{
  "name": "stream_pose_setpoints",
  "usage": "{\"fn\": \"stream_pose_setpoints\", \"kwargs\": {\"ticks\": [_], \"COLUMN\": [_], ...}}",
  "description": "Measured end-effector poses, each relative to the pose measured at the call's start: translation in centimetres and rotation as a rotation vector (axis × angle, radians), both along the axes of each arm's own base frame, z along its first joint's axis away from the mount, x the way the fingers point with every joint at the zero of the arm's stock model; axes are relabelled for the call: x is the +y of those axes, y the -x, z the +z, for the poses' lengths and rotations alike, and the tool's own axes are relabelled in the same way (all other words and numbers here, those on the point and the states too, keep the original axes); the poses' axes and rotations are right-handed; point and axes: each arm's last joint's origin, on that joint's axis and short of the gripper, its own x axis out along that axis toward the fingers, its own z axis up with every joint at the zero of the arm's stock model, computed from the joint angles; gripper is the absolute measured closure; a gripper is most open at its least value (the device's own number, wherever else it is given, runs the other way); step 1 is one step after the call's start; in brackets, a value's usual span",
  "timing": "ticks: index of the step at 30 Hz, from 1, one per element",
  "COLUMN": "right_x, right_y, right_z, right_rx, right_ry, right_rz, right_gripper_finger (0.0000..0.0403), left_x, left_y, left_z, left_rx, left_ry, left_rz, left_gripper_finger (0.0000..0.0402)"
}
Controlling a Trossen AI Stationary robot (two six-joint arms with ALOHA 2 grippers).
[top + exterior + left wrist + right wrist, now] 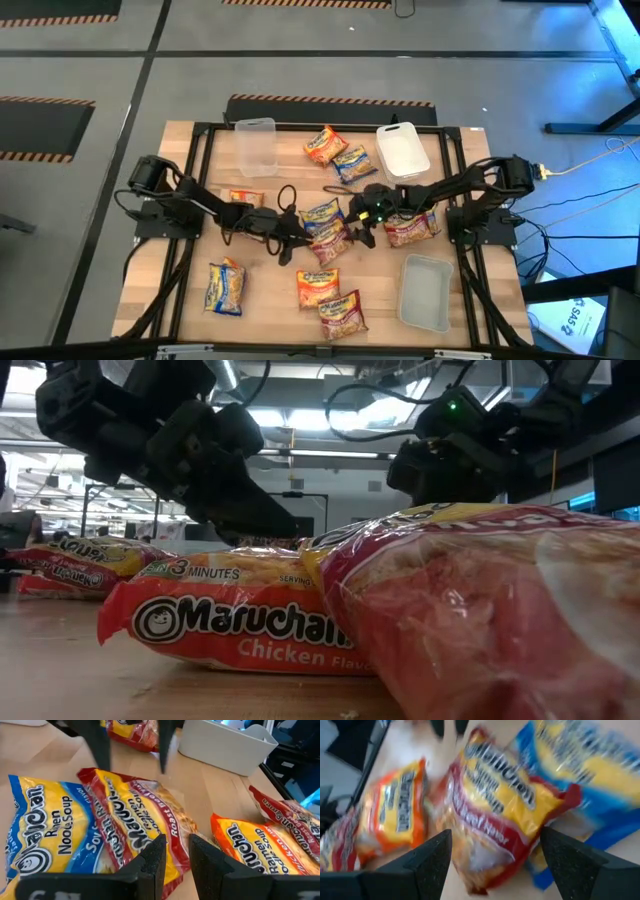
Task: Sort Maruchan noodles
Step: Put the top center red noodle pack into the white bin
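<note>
Showing red-and-yellow roast beef packet (145, 815) glossy, crinkled | left gripper (176, 855) nearly closed, empty | right gripper (495, 855) wide open

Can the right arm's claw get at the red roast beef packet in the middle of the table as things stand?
Probably yes: the right claw is open, the red packet lies between its fingers, and nothing covers it, though a blue packet lies alongside.

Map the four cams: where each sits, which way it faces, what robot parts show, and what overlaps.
High: overhead, straight down; both arms, table.
Low: tabletop height, level across; orange packet close, arms overhead.
Left wrist: past left pincer, nearly closed, at the red roast beef packet.
Right wrist: past open right pincer, at the same packet.
Shared: both wrist views show that packet beside the blue packet.
</note>
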Motion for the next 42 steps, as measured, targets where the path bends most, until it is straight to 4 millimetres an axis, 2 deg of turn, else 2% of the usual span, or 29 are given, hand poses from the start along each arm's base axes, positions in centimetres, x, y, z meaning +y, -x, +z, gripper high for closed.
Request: {"fn": "stream_pose_setpoints", "kwargs": {"ticks": [7, 16, 26, 30, 36, 42], "right_x": [1.6, 1.8, 2.1, 2.3, 3.4, 4.3], "right_y": [0.1, 0.0, 0.1, 0.1, 0.1, 0.1], "right_z": [-1.1, -1.3, -1.3, -1.3, -1.3, -1.3], "right_rx": [0.094, 0.16, 0.243, 0.25, 0.233, 0.212], "right_ry": [0.008, -0.196, -0.38, -0.391, -0.346, -0.292], "right_rz": [-0.086, -0.171, -0.182, -0.202, -0.225, -0.26], "right_gripper_finger": [0.0113, 0.0113, 0.0114, 0.0114, 0.0114, 0.0114], "left_x": [0.0, -0.6, -1.9, -2.3, -3.4, -3.6], "left_y": [-0.1, 0.0, 0.4, 0.2, -2.3, -5.1], "left_z": [0.3, 0.2, 0.1, -1.0, -2.7, -2.5], "left_rx": [-0.028, -0.023, -0.013, 0.046, 0.172, 0.216], "left_ry": [-0.001, -0.005, 0.019, 0.076, 0.208, 0.178], "left_rz": [0.012, -0.001, -0.03, 0.003, 0.005, 0.046], "left_gripper_finger": [0.0325, 0.0325, 0.0325, 0.0325, 0.0325, 0.0325]}}
